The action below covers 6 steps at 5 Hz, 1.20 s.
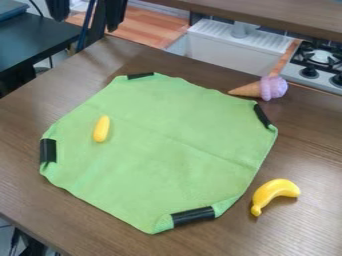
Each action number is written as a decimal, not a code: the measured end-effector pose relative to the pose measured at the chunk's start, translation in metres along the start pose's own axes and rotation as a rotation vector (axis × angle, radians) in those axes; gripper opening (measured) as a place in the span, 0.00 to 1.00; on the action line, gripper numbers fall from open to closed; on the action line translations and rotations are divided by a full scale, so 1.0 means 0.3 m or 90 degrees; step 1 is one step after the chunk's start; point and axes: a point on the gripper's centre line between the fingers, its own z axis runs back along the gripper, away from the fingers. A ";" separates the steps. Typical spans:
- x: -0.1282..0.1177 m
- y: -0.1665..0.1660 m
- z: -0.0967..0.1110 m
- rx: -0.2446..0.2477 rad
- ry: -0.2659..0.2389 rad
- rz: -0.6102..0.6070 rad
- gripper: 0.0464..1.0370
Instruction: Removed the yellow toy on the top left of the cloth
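My gripper (86, 14) hangs at the top left edge of the camera view, beyond the cloth's top left side. It is open, its two black fingers wide apart with nothing held between them. The green cloth (167, 150) lies spread on the table, with black tape at its folded corners. On the cloth's left part rests a small, elongated yellow toy (101, 129), lying almost in line with the view's vertical. The gripper is well above it in the view and not touching it.
A yellow banana (274, 193) lies on the brown table (310, 150) right of the cloth. Close to the cloth's upper right edge is a purple ice cream cone (267, 88). A white sink (230, 47) and a stove (319, 60) stand behind.
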 end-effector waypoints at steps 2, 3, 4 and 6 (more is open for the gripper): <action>0.024 0.006 -0.143 -0.006 -0.011 0.029 0.96; 0.045 0.012 -0.267 0.004 -0.041 0.037 0.96; 0.067 0.057 -0.369 0.005 -0.083 0.064 0.96; 0.083 0.085 -0.524 0.016 -0.042 0.123 0.96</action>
